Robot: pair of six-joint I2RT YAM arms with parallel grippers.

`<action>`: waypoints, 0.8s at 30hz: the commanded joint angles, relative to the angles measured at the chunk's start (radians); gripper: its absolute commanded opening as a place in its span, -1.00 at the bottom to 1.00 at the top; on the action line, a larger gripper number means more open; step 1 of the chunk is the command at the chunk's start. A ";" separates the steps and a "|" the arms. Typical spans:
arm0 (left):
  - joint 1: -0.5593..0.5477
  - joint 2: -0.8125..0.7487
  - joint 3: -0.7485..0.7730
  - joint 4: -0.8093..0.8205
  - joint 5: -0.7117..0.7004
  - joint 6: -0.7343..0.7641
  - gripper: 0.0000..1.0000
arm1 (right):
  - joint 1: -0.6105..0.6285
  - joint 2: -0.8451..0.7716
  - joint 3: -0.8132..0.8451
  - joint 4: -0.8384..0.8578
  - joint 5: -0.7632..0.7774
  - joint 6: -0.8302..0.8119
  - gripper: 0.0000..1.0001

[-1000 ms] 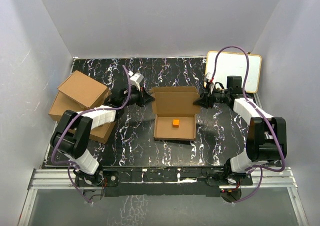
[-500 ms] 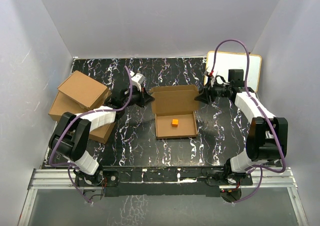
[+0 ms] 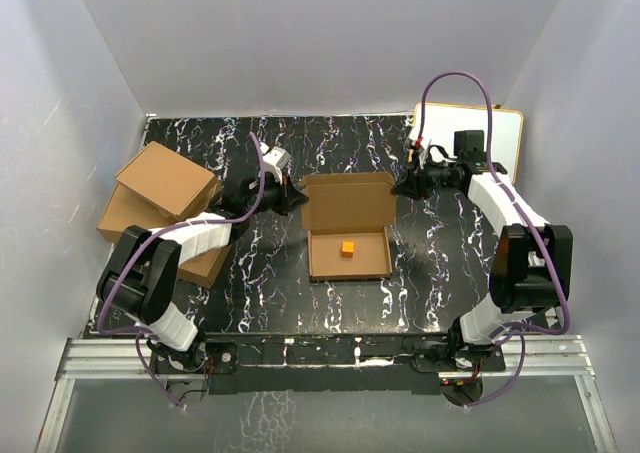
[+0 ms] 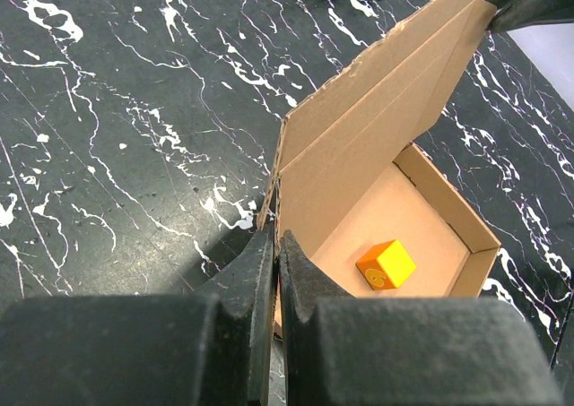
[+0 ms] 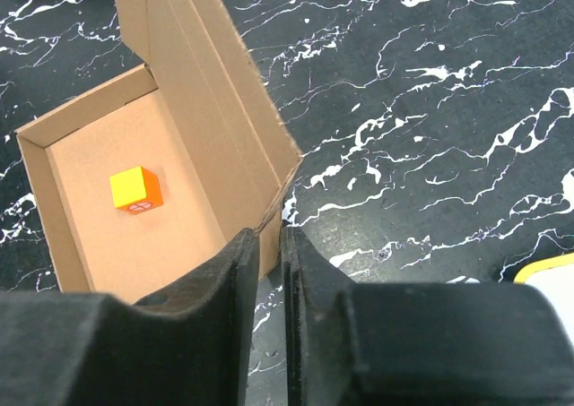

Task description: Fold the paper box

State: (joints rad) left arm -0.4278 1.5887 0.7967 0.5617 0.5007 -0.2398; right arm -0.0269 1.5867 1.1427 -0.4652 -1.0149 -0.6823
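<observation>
The paper box (image 3: pixel 348 255) sits at the middle of the worktop (image 3: pixel 260 293). Its shallow tray opens upward and its lid panel (image 3: pixel 348 201) is raised on the side toward the far edge. An orange cube (image 3: pixel 347 248) lies inside the tray, apart from all four walls.

Left pincer (image 3: pixel 296 201): closed on the left side edge of the lid panel. In the wrist view the two fingers (image 4: pixel 258 261) are pressed together with the thin cardboard edge running down between them.

Right pincer (image 3: pixel 402 187): partly open around the right side edge of the lid panel. Its wrist view shows the lid's lower corner entering the narrow slot between the fingers (image 5: pixel 240 263).

Changes against the frame one second earlier:
- The right pincer has shifted toward the far edge of the worktop, and the cable loop above it arches higher.
- The left pincer holds the same place at the lid's left edge.
- The lid panel now stands steeper. Its side flaps no longer splay outward as they did before.
- The tray and the cube have barely moved.

Other items: a pile of brown boxes (image 3: pixel 160 188) lies at the left edge of the worktop, and a white board (image 3: pixel 480 133) with a yellow rim lies at the far right corner — both well apart from the paper box.
</observation>
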 commanded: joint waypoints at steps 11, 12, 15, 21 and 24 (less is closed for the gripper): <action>-0.011 -0.056 0.024 -0.017 -0.014 0.005 -1.00 | 0.018 0.014 0.013 0.034 0.007 -0.010 -0.44; -0.011 -0.056 0.025 -0.017 -0.013 0.005 -1.00 | 0.018 0.019 0.012 0.036 0.007 -0.010 -0.46; -0.011 -0.056 0.025 -0.014 -0.013 0.003 -1.00 | 0.018 0.032 0.012 0.040 0.008 -0.005 -0.58; -0.011 -0.055 0.024 -0.012 -0.021 -0.013 -1.00 | 0.018 0.035 0.012 0.043 -0.007 0.008 -0.84; -0.013 -0.063 0.034 -0.016 -0.038 -0.059 -1.00 | 0.017 0.014 0.002 0.066 -0.005 0.039 -0.85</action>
State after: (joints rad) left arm -0.4355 1.5803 0.7971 0.5499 0.4835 -0.2546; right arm -0.0139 1.6279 1.1427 -0.4629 -1.0027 -0.6655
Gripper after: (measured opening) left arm 0.012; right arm 0.091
